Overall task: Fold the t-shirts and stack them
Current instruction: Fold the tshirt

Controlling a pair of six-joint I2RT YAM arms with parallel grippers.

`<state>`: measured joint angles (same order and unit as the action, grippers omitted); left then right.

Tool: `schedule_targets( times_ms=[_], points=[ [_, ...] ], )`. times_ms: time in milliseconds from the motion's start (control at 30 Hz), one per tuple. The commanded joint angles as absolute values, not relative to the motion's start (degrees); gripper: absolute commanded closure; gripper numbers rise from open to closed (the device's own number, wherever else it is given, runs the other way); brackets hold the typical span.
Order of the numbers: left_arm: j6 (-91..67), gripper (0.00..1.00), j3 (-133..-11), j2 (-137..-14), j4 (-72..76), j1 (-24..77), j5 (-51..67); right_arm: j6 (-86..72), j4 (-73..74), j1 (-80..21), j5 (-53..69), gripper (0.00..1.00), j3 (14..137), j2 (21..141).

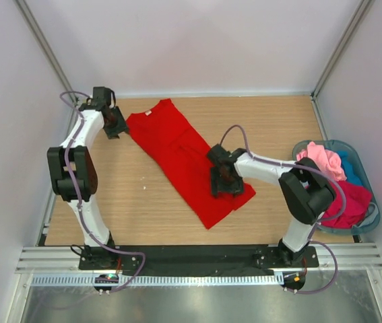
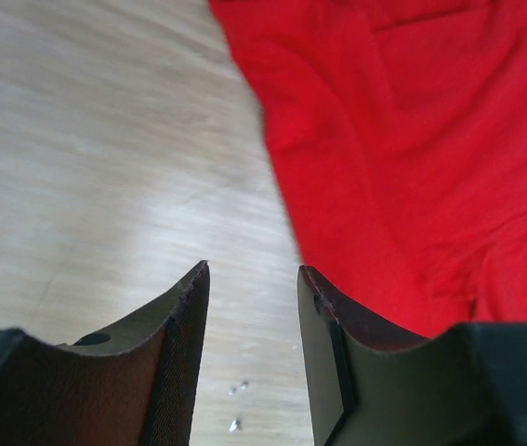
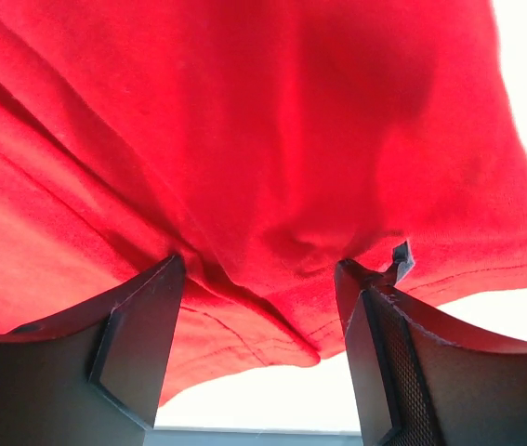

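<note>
Bright red short-sleeved cloth t-shirt [image 1: 177,155] lies spread on the light wooden desk [image 1: 271,121]. It runs on a slant from its collar at the far left to its hem nearer the arms on the right. A small white neck label [image 1: 149,113] shows at the collar.

Over on the left, the left end effector [image 1: 118,126] hovers at the shirt's left shoulder edge, just beside the cloth. From its own wrist camera the left end effector [image 2: 252,271] has its two dark fingers [image 2: 184,316] parted a moderate way. Only bare desk [image 2: 86,139] shows in the gap, so it has hold of nothing. The red cloth [image 2: 412,139] begins right by the right-hand finger; whether that finger touches it, I cannot tell.

Moving across, the right end effector [image 1: 219,185] is down on the lower right part of the shirt, where the cloth looks rumpled and doubled over. In its wrist camera the right end effector [image 3: 258,265] is spread wide. A bulge of the red cloth [image 3: 244,121] fills the space between the fingers, and a stitched hem runs below them.

At the far right edge of the desk stands a translucent blue-grey oval plastic basket [image 1: 376,210]. Heaped inside it are a pink t-shirt [image 1: 322,158] on top at the back, a teal-blue t-shirt [image 1: 352,169] beside it, and a crimson t-shirt [image 1: 351,198] in front.
</note>
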<state>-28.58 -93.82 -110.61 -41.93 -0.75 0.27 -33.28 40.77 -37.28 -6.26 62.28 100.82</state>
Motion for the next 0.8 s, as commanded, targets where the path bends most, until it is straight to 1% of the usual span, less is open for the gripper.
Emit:
schedule_targets(
  times_ms=[0,100,133,267,367,600,700,767],
  points=[
    [-28.7,0.56,-97.0,-115.7,-36.7,-0.5,10.5,-49.3,46.7,-43.9,-7.5,0.27,59.7,98.4],
    [-28.0,0.56,-100.6,-121.2,-35.8,-0.5,12.7,-51.4,49.5,-46.7,-9.2,0.27,62.9,97.2],
    [-27.9,0.56,-101.7,-122.7,-35.5,1.1,12.6,-51.2,50.7,-46.8,-9.9,0.27,64.2,97.2],
    [-29.6,0.57,-109.0,-130.8,-34.3,1.1,16.2,-49.0,57.2,-46.8,-15.3,0.26,72.3,97.5],
    [-30.8,0.59,-113.8,-135.4,-33.9,1.2,16.4,-47.6,57.8,-46.8,-15.3,0.26,75.2,96.9],
    [-32.6,0.61,-126.5,-145.2,-37.3,1.1,11.0,-45.8,59.1,-46.8,-16.2,0.27,78.6,97.4],
    [-34.3,0.61,-133.9,-150.0,-35.8,1.0,11.3,-44.7,59.5,-46.8,-18.3,0.27,78.8,96.3],
    [-35.4,0.6,-136.2,-151.1,-32.8,0.8,13.9,-43.4,59.1,-46.7,-18.6,0.27,78.6,95.7]
  ],
)
